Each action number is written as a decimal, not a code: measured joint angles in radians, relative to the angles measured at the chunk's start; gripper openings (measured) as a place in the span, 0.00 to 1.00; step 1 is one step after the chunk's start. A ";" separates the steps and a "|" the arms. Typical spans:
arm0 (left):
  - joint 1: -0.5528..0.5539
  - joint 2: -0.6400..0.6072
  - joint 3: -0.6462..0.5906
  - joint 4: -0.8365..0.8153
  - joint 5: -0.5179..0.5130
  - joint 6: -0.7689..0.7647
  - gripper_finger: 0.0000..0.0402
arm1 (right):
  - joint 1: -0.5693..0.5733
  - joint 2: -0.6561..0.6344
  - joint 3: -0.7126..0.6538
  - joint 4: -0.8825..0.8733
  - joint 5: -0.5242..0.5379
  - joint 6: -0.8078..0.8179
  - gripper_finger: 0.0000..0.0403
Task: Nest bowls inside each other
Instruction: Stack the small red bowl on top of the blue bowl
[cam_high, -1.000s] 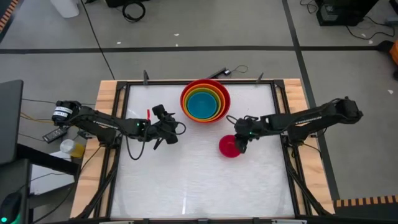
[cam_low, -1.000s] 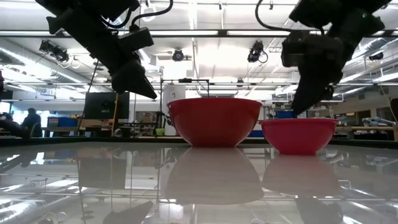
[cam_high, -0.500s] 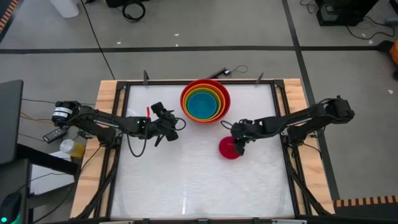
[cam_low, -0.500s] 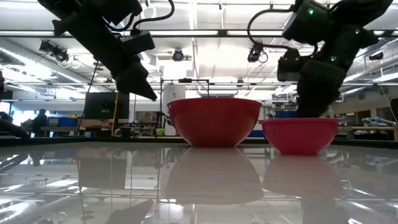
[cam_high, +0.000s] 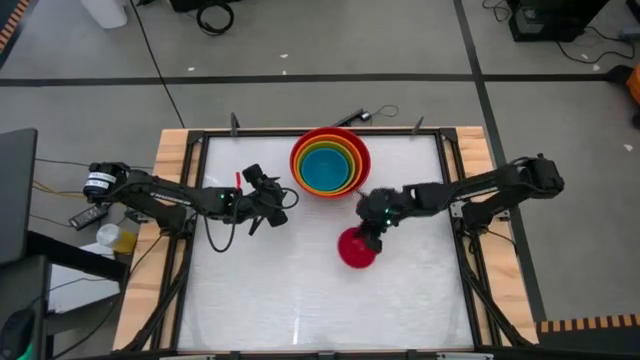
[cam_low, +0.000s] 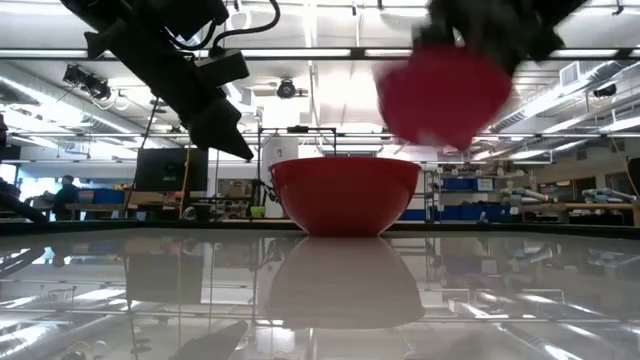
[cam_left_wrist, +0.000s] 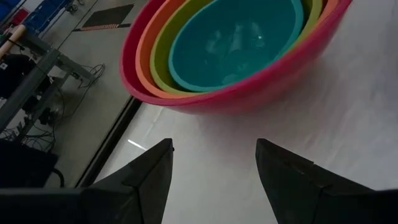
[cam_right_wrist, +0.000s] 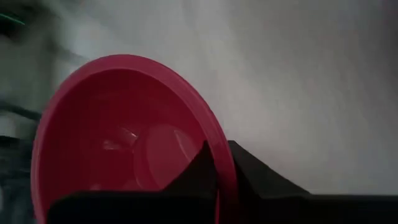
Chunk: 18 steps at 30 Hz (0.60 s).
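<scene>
A stack of nested bowls (cam_high: 330, 163), red outermost, then orange, green and teal, rests on its base at the table's far middle. It also shows in the low view (cam_low: 345, 195) and the left wrist view (cam_left_wrist: 230, 50). My left gripper (cam_high: 280, 205) hovers open just left of the stack, its fingers pointing at it (cam_left_wrist: 214, 168). A small crimson bowl (cam_high: 355, 248) hangs in the air, blurred in the low view (cam_low: 445, 95). My right gripper (cam_high: 372, 232) is shut on it. My right gripper pinches the crimson bowl's rim (cam_right_wrist: 225, 167) on the side toward the table's right, with one finger (cam_right_wrist: 193, 174) inside the bowl and one (cam_right_wrist: 258, 174) outside. The fingers slant down from the table's right. The bowl is lifted clear of the table and tilted.
The white table top lies bare in front of the stack and toward the near edge (cam_high: 320, 310). A wooden frame with dark rails (cam_high: 190, 250) borders the table. Cables and a small box (cam_high: 95, 185) sit beyond the left edge.
My right gripper has shut on the crimson bowl's rim and lifted the bowl off the table. It has carried it up and a little toward the table's left and near side, tipping it. The stack has stayed in place.
</scene>
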 joint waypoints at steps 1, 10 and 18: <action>0.005 0.000 0.000 0.008 0.000 0.000 0.58 | -0.006 -0.016 0.034 0.011 0.009 -0.035 0.08; 0.028 0.000 0.000 0.015 0.000 -0.050 0.58 | -0.152 0.020 0.297 0.086 0.635 -0.292 0.05; 0.026 0.000 0.000 -0.003 0.000 -0.039 0.58 | -0.318 0.235 0.355 0.072 0.565 -0.220 0.07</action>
